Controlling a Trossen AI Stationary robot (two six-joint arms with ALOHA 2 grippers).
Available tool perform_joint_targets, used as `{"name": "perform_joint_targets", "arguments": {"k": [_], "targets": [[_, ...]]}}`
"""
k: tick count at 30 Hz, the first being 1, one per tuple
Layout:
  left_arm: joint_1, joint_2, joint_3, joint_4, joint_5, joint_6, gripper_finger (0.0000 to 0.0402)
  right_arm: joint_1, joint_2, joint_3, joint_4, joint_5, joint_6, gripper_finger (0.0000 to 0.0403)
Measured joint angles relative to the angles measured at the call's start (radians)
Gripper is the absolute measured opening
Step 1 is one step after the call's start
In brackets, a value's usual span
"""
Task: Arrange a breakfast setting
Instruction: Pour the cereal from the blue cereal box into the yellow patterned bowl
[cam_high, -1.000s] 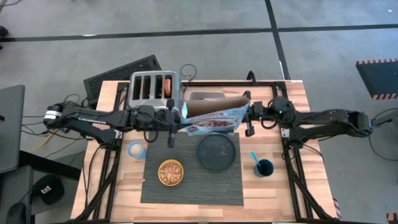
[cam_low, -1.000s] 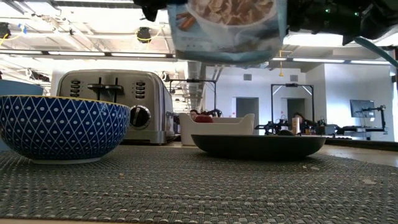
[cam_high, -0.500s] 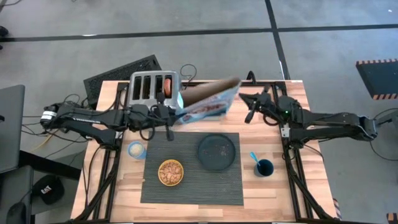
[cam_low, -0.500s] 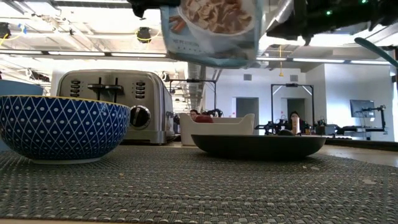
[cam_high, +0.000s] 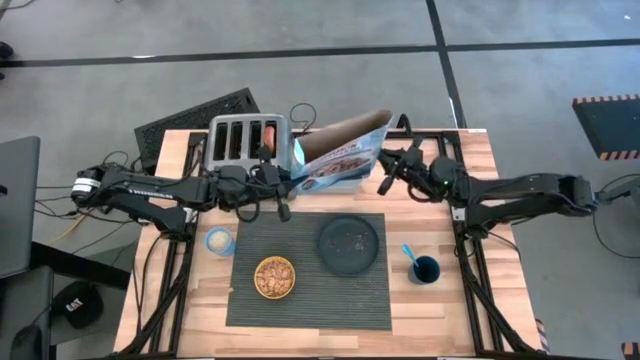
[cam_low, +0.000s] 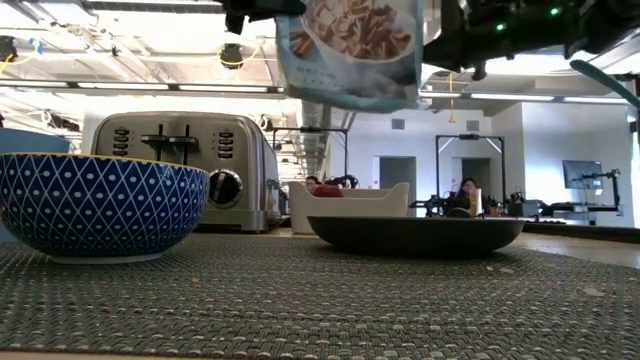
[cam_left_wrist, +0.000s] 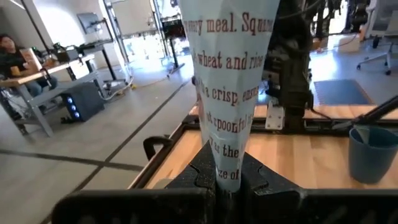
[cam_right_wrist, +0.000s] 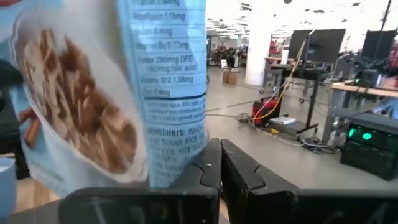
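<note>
The breakfast setting sits on the near half of the table: one dark ribbed placemat (cam_high: 308, 268), with one cereal-filled bowl (cam_high: 274, 276) at its 8 o'clock and one dark plate (cam_high: 349, 243) at its 1 o'clock. One dark blue cup (cam_high: 426, 269) holding a blue-handled spoon (cam_high: 409, 253) stands just off the mat at 3 o'clock, and a small pale dish (cam_high: 218, 240) at 9 o'clock. The bowl and plate look rigid and breakable, best taken by the rim; the mat looks limp and would drag rather than lift.

Beyond the mat at 12 o'clock, one open cereal box (cam_high: 342, 161) hangs tilted in the air. It is light, thin card that crushes easily, so a hold on a side edge suits it. The left gripper (cam_left_wrist: 227, 177) is clamped on that edge. The right gripper (cam_right_wrist: 220, 163) hovers just beside the box, fingers pressed together and empty. One steel toaster (cam_high: 248, 141) stands at 11 o'clock.
</note>
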Motion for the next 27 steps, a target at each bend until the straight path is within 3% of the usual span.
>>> {"name": "perform_joint_targets", "arguments": {"k": [7, 14, 27], "targets": [[0.0, 0.07, 0.0, 0.069, 0.003, 0.003, 0.0, 0.014, 0.121, 0.003, 0.184, 0.018, 0.015, 0.0032], [-0.002, 0.127, 0.0, 0.16, -0.002, 0.053, 0.0, 0.031, 0.195, 0.056, 0.15, 0.033, 0.008, 0.0028], [-0.026, 0.086, 0.0, 0.09, -0.022, 0.074, 0.0, 0.034, 0.098, 0.065, 0.031, -0.033, -0.042, 0.0036]]}}
